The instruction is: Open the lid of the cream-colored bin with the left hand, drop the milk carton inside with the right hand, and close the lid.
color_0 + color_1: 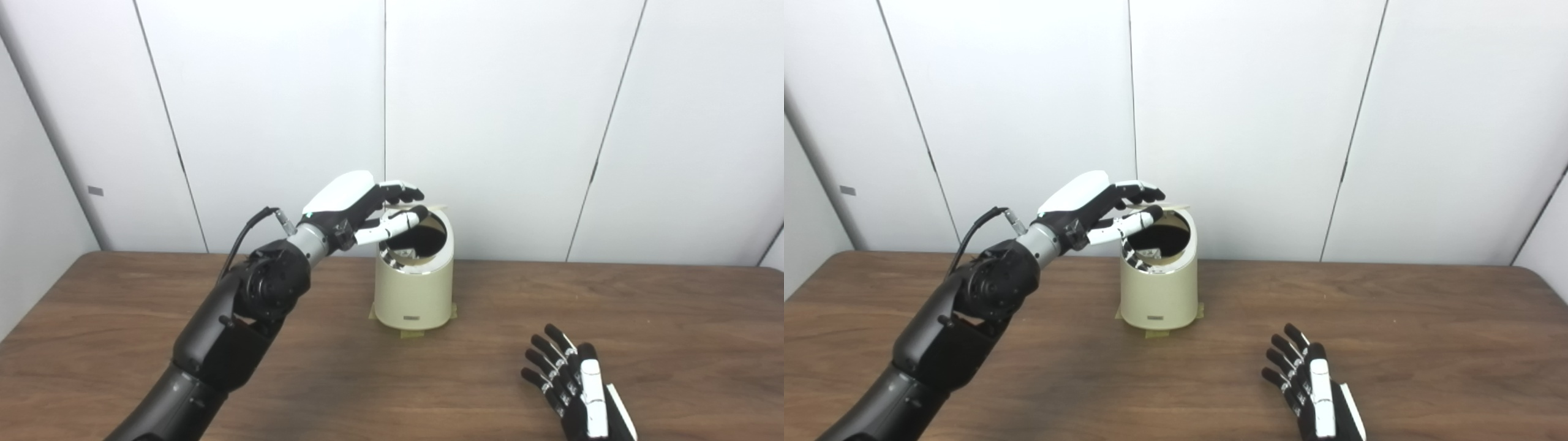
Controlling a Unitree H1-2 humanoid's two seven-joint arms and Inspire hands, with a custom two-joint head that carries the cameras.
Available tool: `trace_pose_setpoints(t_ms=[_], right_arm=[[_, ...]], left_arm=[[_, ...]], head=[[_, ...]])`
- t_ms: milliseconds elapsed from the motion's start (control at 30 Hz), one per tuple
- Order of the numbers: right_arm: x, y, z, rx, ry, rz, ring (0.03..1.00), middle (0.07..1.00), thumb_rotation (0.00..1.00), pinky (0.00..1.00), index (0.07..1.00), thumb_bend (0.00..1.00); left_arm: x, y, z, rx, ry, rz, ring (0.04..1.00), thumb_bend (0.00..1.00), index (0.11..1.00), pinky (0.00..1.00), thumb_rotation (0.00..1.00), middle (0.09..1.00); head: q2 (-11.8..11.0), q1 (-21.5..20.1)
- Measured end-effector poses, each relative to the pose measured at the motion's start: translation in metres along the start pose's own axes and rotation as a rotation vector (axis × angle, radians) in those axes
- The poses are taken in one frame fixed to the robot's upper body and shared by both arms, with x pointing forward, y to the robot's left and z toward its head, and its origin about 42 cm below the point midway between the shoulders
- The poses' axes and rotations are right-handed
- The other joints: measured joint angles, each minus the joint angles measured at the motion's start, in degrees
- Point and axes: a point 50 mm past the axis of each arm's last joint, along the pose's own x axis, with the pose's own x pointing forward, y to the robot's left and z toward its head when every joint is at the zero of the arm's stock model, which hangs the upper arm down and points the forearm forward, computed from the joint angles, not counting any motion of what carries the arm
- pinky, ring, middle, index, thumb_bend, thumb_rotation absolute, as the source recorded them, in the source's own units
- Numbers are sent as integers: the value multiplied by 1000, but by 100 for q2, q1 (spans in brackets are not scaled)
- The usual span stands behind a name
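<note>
The cream-colored bin stands mid-table near the wall, its mouth open and dark inside. Its lid is raised and shows only as a thin cream edge at the back rim. My left hand reaches over the bin's left rim, fingers above the lid edge and thumb below it, pinching it. Inside the bin a small pale printed object shows, apparently the milk carton, mostly hidden. My right hand hovers above the table at the front right, fingers spread, holding nothing.
Strips of tape fix the bin's base to the brown wooden table. White wall panels rise just behind the bin. My left forearm crosses the table's left half.
</note>
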Motion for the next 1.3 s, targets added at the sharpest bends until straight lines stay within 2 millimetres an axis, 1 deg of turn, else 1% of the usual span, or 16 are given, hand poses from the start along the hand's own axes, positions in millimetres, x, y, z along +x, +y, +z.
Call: trace_pose_setpoints(t_ms=[133, 200, 300, 367, 467, 533, 700, 833, 933, 1100, 1300], right_arm=[[0, 1, 0, 5, 0, -7, 863, 875, 986, 785, 913, 542], [0, 2, 0, 6, 0, -10, 862, 876, 985, 776, 915, 547], [-1, 2, 0, 5, 0, -10, 855, 873, 983, 761, 914, 550], [-1, 3, 0, 4, 0, -10, 848, 869, 976, 747, 910, 550], [-3, 5, 0, 7, 1, -13, 846, 867, 975, 748, 910, 549], [-4, 6, 0, 10, 2, -15, 846, 865, 977, 750, 909, 547], [-4, 6, 0, 10, 5, -15, 851, 867, 983, 751, 913, 544], [-4, 6, 0, 12, 5, -16, 851, 868, 979, 748, 915, 536], [-4, 5, 0, 13, 5, -16, 850, 867, 980, 745, 916, 540], [-7, 5, 0, 17, 8, -18, 849, 866, 977, 744, 918, 544], [-9, 6, 0, 21, 14, -18, 858, 874, 982, 750, 924, 541]], left_arm=[[-6, -5, 3, 88, -23, -46, 860, 525, 822, 804, 996, 838], [-9, -9, 2, 156, -33, -73, 844, 503, 814, 841, 999, 818], [-14, -13, 4, 289, -70, -102, 833, 497, 811, 884, 1000, 802], [-15, -14, 5, 339, -85, -111, 840, 495, 810, 896, 983, 801], [-16, -18, 8, 417, -102, -134, 852, 495, 815, 918, 986, 807], [-17, -20, 12, 468, -111, -141, 859, 496, 819, 931, 970, 812], [-19, -23, 16, 541, -126, -162, 862, 509, 816, 940, 934, 814], [-20, -26, 17, 592, -125, -179, 887, 515, 836, 977, 961, 841], [-20, -31, 20, 660, -136, -186, 888, 518, 833, 975, 977, 840], [-19, -36, 23, 758, -140, -197, 902, 559, 835, 995, 997, 843], [-17, -38, 27, 825, -143, -205, 879, 590, 808, 966, 1000, 815]], head=[[35, -26], [44, -35], [62, -53], [79, -53], [97, -70], [105, -79], [132, -105], [158, -132], [185, -141], [229, -158], [264, -185]])
